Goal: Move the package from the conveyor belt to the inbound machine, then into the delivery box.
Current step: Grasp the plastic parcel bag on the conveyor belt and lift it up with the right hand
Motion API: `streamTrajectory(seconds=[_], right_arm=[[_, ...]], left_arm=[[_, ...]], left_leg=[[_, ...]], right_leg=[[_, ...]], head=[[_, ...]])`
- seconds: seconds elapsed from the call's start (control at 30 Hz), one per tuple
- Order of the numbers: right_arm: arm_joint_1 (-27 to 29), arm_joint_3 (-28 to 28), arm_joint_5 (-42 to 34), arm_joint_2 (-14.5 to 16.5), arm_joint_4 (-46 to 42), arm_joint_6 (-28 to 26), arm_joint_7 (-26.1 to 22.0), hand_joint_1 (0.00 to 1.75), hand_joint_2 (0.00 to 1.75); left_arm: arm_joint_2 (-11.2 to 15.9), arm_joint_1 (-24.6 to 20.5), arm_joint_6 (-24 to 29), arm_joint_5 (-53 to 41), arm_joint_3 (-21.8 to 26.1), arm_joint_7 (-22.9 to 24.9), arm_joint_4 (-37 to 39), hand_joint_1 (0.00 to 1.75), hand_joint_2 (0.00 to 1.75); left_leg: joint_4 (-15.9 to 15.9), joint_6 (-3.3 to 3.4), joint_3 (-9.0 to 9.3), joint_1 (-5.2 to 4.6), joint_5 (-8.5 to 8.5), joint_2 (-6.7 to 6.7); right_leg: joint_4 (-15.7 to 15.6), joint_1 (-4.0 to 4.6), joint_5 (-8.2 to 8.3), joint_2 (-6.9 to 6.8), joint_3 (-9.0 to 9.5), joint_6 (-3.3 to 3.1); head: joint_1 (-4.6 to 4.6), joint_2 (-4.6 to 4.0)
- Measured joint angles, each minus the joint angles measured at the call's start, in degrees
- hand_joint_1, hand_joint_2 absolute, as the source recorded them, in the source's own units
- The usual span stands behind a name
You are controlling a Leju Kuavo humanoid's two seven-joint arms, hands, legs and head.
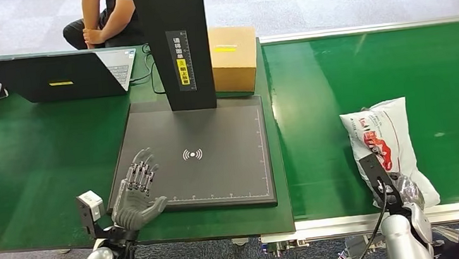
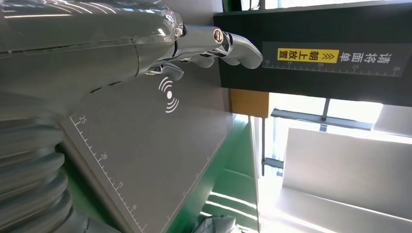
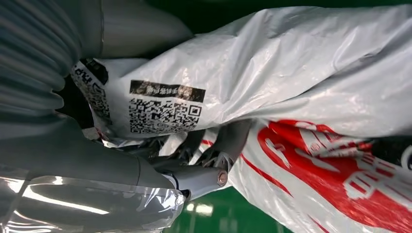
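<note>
Two green surfaces side by side above grey carpet: a table (image 1: 41, 179) on the left, a conveyor belt (image 1: 437, 65) on the right. Table, left to right: open laptop (image 1: 56, 75); left hand (image 1: 138, 192), fingers spread, holding nothing, at the near left corner of the dark scanner plate (image 1: 218, 168); black scanner post (image 1: 175, 42); closed cardboard box (image 1: 233, 58) behind it, contents unseen. Seated person (image 1: 105, 18) beyond the table. Belt: white package (image 1: 383, 137) with red print, its near end gripped by the right hand (image 3: 204, 165).
</note>
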Motion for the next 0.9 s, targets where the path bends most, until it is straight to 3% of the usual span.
streamTrajectory(seconds=[0.7,0.77,0.9], right_arm=[[-0.16,0.36,-2.38,0.14,0.00,1.97,-3.01,1.75,1.75],[-0.02,0.65,-2.97,0.25,-0.28,0.13,-5.59,1.75,1.75],[1.36,2.43,-5.17,1.23,-3.63,-7.64,-15.26,1.75,1.75]], left_arm=[[-0.61,0.19,0.37,-0.35,0.64,0.63,-1.46,0.00,1.75],[-0.62,0.35,0.52,-0.36,0.69,0.63,-1.73,0.00,1.75],[-0.63,0.94,0.46,-0.25,0.86,0.63,-3.02,0.00,1.75]], left_leg=[[0.00,0.00,0.09,0.03,0.00,0.03],[0.00,0.00,0.08,0.02,0.00,0.03],[-0.01,0.00,0.02,-0.01,0.00,0.04]], right_leg=[[0.00,0.04,0.01,0.03,0.12,0.00],[0.00,0.02,0.02,0.03,0.12,0.01],[0.01,-0.01,0.06,0.04,0.02,0.03]], head=[[0.00,0.00],[0.01,0.00],[-0.01,0.00]])
